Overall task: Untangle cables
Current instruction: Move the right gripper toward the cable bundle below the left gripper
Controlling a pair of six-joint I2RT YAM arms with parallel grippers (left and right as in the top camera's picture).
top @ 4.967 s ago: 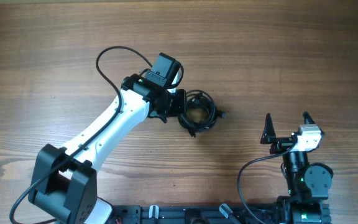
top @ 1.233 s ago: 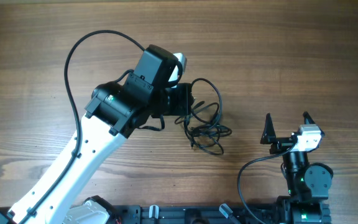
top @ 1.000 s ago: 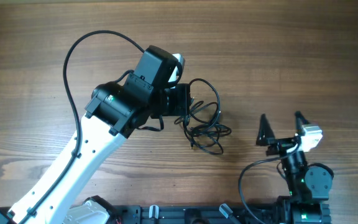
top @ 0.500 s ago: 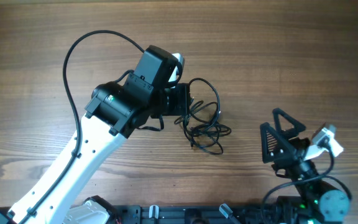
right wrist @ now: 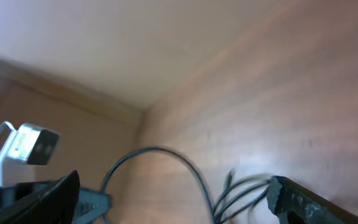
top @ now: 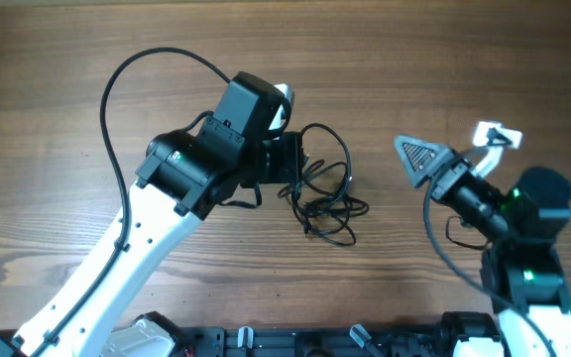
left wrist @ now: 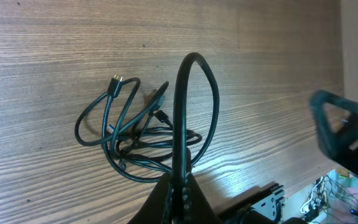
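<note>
Two arms stand at the near edge of a wooden table (top: 484, 50). Left arm (top: 132, 233), white with black joints, reaches from the near left corner to the middle of the tabletop. Right arm (top: 533, 223), white with black joints, stands at the near right corner and leans toward the middle. Cables (top: 327, 193): thin black cords in a loose tangle of loops lying on the middle of the tabletop, with small plugs (left wrist: 115, 81) visible at cord ends. Left gripper (left wrist: 179, 186): fingers pressed together, pinching one strand that arches up from the tangle. Right gripper (right wrist: 176, 180): fingers spread wide, holding nothing, to the right of the tangle and apart from it.
</note>
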